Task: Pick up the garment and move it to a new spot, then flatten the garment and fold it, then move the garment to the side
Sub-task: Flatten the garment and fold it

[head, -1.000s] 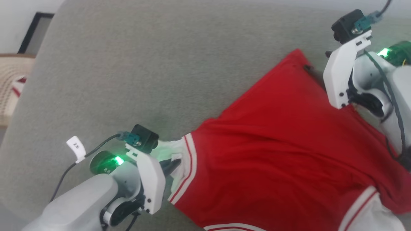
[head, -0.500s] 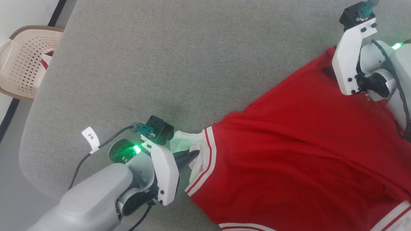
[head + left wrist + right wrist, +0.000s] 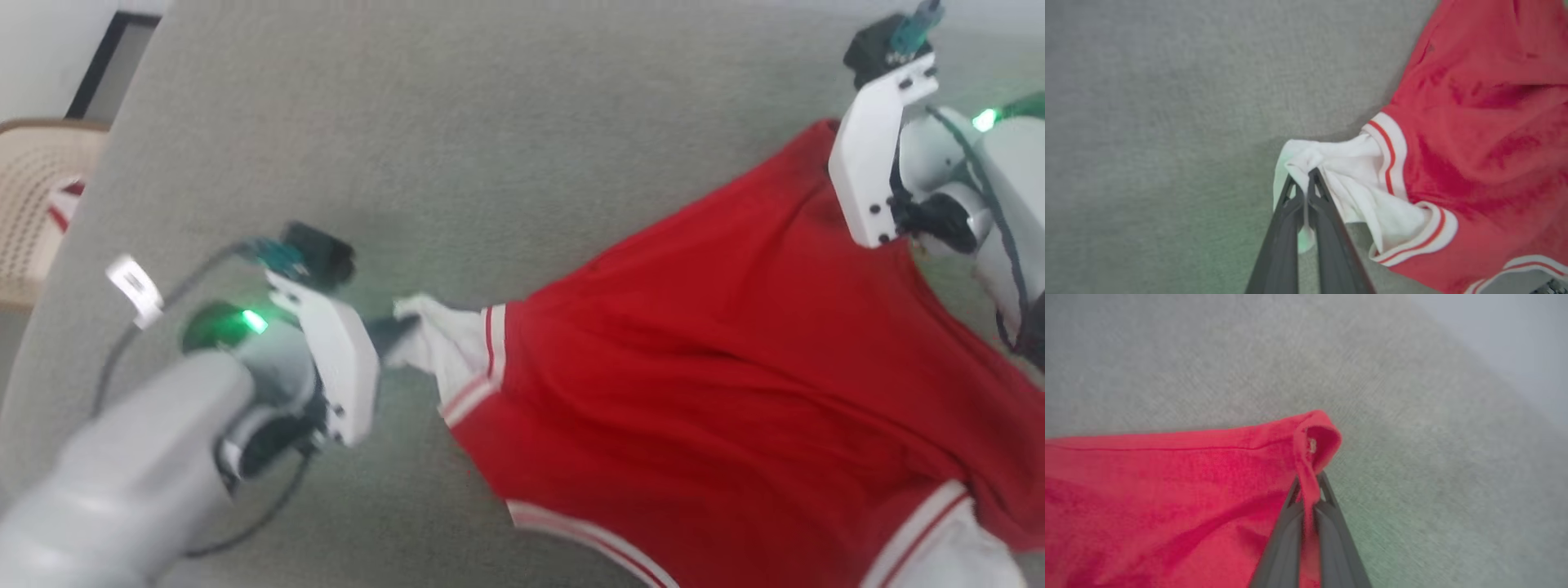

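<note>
Since half a second ago, my left gripper (image 3: 1303, 181) has drawn the white sleeve (image 3: 1347, 171) out, away from the red body. I see the grey padded surface (image 3: 490, 163) under the garment (image 3: 718, 367), which stretches between both grippers over its right half. Off the surface's left edge, a beige perforated basket (image 3: 33, 212) holds a red-and-white scrap (image 3: 64, 202). The left fingers pinch the sleeve tight; my right gripper (image 3: 1308, 488) clamps a red hem corner (image 3: 1316, 433). A white tag (image 3: 135, 286) on the left cable is too blurred to read.
</note>
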You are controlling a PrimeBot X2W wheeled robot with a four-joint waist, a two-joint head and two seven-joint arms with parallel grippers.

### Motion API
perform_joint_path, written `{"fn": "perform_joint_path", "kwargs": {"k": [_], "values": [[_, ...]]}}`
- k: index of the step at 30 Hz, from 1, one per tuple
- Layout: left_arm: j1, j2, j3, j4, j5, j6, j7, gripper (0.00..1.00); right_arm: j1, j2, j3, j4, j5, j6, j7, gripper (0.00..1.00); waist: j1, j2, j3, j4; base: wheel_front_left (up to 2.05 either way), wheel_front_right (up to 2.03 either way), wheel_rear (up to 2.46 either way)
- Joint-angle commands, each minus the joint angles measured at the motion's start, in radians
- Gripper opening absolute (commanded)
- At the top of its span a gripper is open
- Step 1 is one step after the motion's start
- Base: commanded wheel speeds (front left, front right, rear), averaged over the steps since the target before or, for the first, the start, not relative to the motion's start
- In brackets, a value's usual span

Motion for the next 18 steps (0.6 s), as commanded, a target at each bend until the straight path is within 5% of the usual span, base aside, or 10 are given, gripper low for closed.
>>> {"fn": "perform_joint_path", "kwargs": {"k": [1,11,18], "values": [[-0.024,0.009,0.009,-0.003,0.002,0.008,0.007,0.0,-0.02,0.001,0.002,-0.008,0.007,-0.002,-0.014,0.0,0.0,0.0,-0.031,-0.032,0.0,0.0,0.0],[-0.227,0.131,0.085,-0.037,0.022,0.068,0.142,0.0,-0.083,-0.061,0.051,-0.104,-0.002,-0.002,-0.123,0.0,0.0,0.0,-0.135,-0.144,0.0,0.0,0.0],[-0.371,0.15,0.108,0.021,0.06,0.041,0.172,0.0,-0.115,-0.097,0.02,-0.162,-0.017,-0.002,-0.186,0.0,0.0,0.0,-0.207,-0.21,0.0,0.0,0.0]]}}
